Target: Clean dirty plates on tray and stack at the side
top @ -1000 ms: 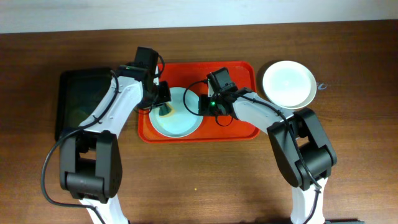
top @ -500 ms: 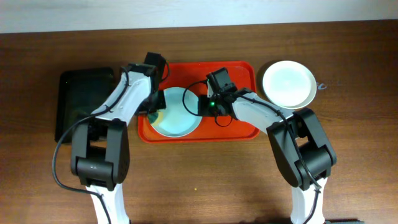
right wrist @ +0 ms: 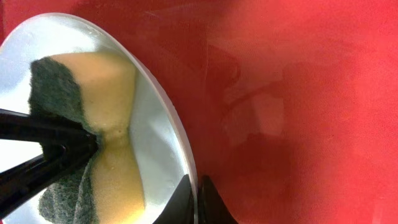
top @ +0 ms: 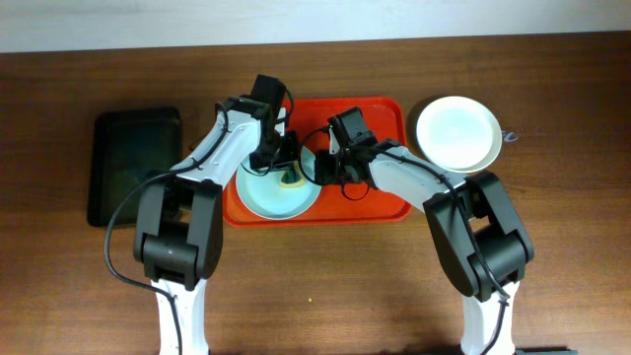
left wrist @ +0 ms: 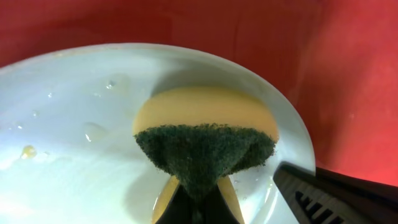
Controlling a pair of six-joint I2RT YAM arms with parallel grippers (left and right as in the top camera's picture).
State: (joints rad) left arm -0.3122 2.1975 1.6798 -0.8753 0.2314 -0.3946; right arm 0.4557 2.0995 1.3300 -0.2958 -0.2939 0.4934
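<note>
A pale mint-blue plate (top: 268, 194) lies on the red-orange tray (top: 380, 118). My left gripper (top: 287, 170) is shut on a yellow sponge with a dark green scouring side (left wrist: 205, 134) and presses it on the plate's right part (left wrist: 68, 124). My right gripper (top: 320, 168) is shut on the plate's right rim (right wrist: 180, 155); the sponge (right wrist: 112, 106) shows beside it on the plate in the right wrist view. A stack of white and pale plates (top: 455, 134) sits on the table to the right of the tray.
A smaller black tray (top: 133, 163) lies at the left of the wooden table. Small drops and a yellowish speck (left wrist: 28, 151) sit on the plate's surface. The two arms are close together over the tray's middle.
My left gripper has carried the sponge from the plate's left side across to its right side, close to the right gripper. The right gripper has held the plate's rim in place.
</note>
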